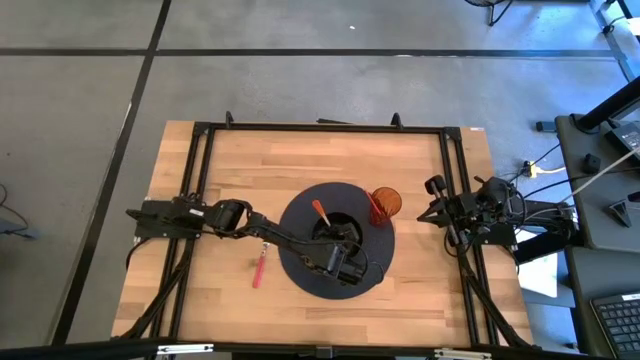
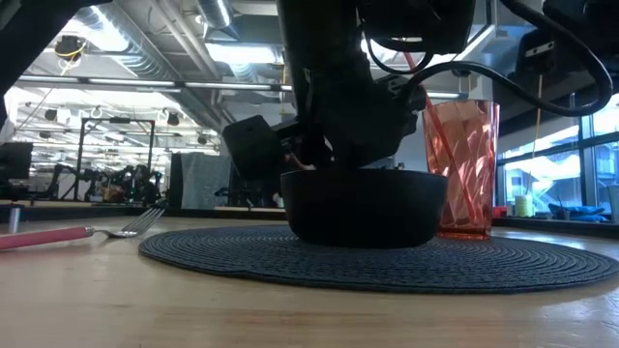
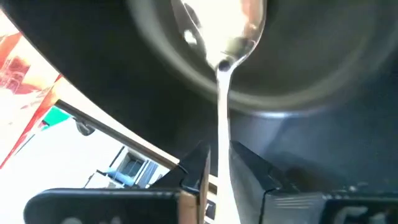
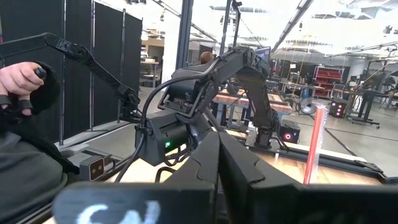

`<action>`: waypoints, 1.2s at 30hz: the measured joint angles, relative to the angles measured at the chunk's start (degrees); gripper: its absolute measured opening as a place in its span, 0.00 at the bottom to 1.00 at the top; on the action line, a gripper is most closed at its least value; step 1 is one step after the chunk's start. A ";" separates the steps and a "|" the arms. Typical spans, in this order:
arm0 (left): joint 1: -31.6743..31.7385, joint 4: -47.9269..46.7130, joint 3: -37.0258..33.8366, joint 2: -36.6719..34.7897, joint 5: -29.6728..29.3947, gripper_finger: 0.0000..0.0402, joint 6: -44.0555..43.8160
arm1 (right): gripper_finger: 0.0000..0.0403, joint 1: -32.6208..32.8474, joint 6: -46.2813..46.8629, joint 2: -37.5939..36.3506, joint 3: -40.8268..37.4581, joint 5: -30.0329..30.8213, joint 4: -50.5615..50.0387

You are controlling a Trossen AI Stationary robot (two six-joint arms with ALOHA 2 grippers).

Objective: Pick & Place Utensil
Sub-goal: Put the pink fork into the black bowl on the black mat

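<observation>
A metal spoon (image 3: 219, 37) shows in the left wrist view with its head inside a black bowl (image 3: 323, 68). The bowl (image 1: 335, 226) (image 2: 363, 206) sits on a round dark placemat (image 1: 300, 268). My left gripper (image 3: 221, 180) (image 1: 342, 252) hangs over the bowl's near side, slightly open and opening around the spoon. A pink-handled fork (image 1: 260, 268) (image 2: 68, 234) lies flat on the wood left of the placemat. My right gripper (image 1: 432, 206) (image 4: 217, 155) waits shut at the table's right edge. The spoon's thin stem (image 3: 222, 140) is loose between my left gripper's two fingers (image 3: 198, 167), below the head. The fingers lie along the stem. The spoon's head is inside the black bowl; whether it rests on the bowl's bottom I cannot tell.
A red faceted cup (image 1: 385, 205) (image 2: 462, 164) with a straw stands on the placemat's far right part, close to the bowl. An orange stick-like thing (image 1: 320, 210) pokes out at the bowl's far-left rim. A person's hand (image 4: 22, 81) shows beyond the table.
</observation>
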 joint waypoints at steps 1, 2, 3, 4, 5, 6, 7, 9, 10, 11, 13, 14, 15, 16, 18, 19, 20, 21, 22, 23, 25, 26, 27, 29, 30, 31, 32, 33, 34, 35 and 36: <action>0.00 0.00 0.00 0.00 -0.26 0.15 0.00 | 0.02 0.00 0.00 0.00 0.00 0.00 -0.01; 0.00 -0.02 0.00 0.00 -0.55 0.16 0.00 | 0.02 0.00 0.00 0.00 0.00 0.00 -0.02; 0.00 -0.04 0.00 0.00 -0.84 0.18 0.00 | 0.02 0.01 0.00 0.00 0.00 -0.01 -0.04; 0.00 -0.14 0.00 0.00 -1.03 0.19 0.00 | 0.02 0.01 0.00 0.00 0.00 0.00 -0.05; 0.00 -0.36 0.00 0.00 -1.43 0.20 -0.03 | 0.02 0.02 0.00 0.01 0.00 -0.02 -0.08; -0.09 -0.71 0.00 0.00 -2.10 0.21 -0.34 | 0.02 0.00 0.00 0.02 0.00 0.00 -0.10; -0.30 -1.24 0.00 -0.07 -2.95 0.22 -0.76 | 0.02 0.02 0.00 0.00 0.00 -0.02 -0.12; -0.68 -3.37 0.42 -0.42 -5.07 0.23 -2.34 | 0.02 0.00 0.02 0.00 0.00 -0.02 -0.10; -1.03 -5.38 1.15 -0.80 -6.27 0.23 -3.76 | 0.02 0.01 0.01 0.00 0.00 0.00 -0.10; -1.44 -7.74 2.17 -1.26 -7.35 0.24 -5.82 | 0.02 0.00 0.02 0.01 0.00 -0.01 -0.12; -2.44 -13.12 5.21 -2.21 -8.85 0.24 -12.04 | 0.02 0.02 0.07 0.01 0.00 0.00 -0.10; -2.96 -15.98 6.96 -2.79 -8.69 0.23 -16.72 | 0.02 0.01 0.13 0.02 0.00 -0.03 -0.12; -3.35 -16.85 8.19 -3.58 -7.91 0.23 -21.39 | 0.02 0.02 0.14 0.02 0.00 -0.04 -0.10; -3.67 -16.20 8.58 -5.06 -6.31 0.23 -26.17 | 0.02 0.02 0.16 0.00 0.00 -0.04 -0.13; -4.03 -16.12 8.61 -9.02 1.15 0.23 -35.12 | 0.02 0.02 0.21 0.02 0.00 -0.37 -0.14; -4.01 -16.44 8.66 -11.09 5.56 0.23 -39.56 | 0.02 0.02 0.31 0.02 0.00 -0.44 -0.18; -3.84 -16.30 8.20 -13.16 9.30 0.23 -43.47 | 0.02 0.02 0.35 0.02 0.00 -0.55 -0.30; -3.59 -16.18 6.98 -15.46 12.43 0.23 -47.03 | 0.02 0.02 0.38 0.02 0.00 -0.83 -0.30; -3.69 -15.68 5.29 -17.61 14.22 0.23 -50.30 | 0.02 0.02 0.43 0.02 0.00 -0.87 -0.33; -3.74 -15.28 3.24 -19.84 14.73 0.23 -52.90 | 0.02 0.02 0.44 0.02 0.00 -0.92 -0.41; -4.60 -12.29 -2.23 -25.00 14.66 0.22 -55.89 | 0.02 0.02 0.48 0.02 0.00 -1.13 -0.38; -5.18 -9.76 -5.69 -27.71 15.17 0.21 -56.31 | 0.02 0.01 0.46 0.02 0.00 -1.13 -0.41; -5.74 -6.29 -9.52 -30.48 16.21 0.20 -56.16 | 0.02 0.02 0.46 0.02 0.00 -1.12 -0.45; -6.67 3.37 -18.71 -36.26 18.99 0.18 -54.98 | 0.02 0.02 0.45 0.02 0.00 -1.13 -0.58; -6.99 7.91 -23.52 -39.22 20.06 0.16 -54.82 | 0.02 0.02 0.32 0.02 0.00 -1.11 -0.58; -7.29 11.88 -28.38 -42.27 20.54 0.15 -55.04 | 0.02 0.02 0.26 0.02 0.00 -1.11 -0.55; -7.53 16.25 -33.69 -45.56 20.55 0.13 -55.69 | 0.02 0.02 0.20 0.02 0.00 -1.11 -0.58; -7.65 20.88 -39.10 -48.81 20.15 0.11 -56.79 | 0.02 0.02 0.13 0.02 0.00 -1.11 -0.58; -7.83 24.72 -44.35 -52.00 19.65 0.10 -58.32 | 0.02 0.02 0.11 0.02 0.00 -1.11 -0.55; -7.89 29.06 -50.36 -55.05 19.26 0.08 -60.52 | 0.02 0.02 0.11 0.02 0.00 -1.10 -0.55; -7.86 33.00 -55.89 -57.79 19.15 0.06 -63.05 | 0.02 0.02 0.10 0.02 0.00 -1.09 -0.58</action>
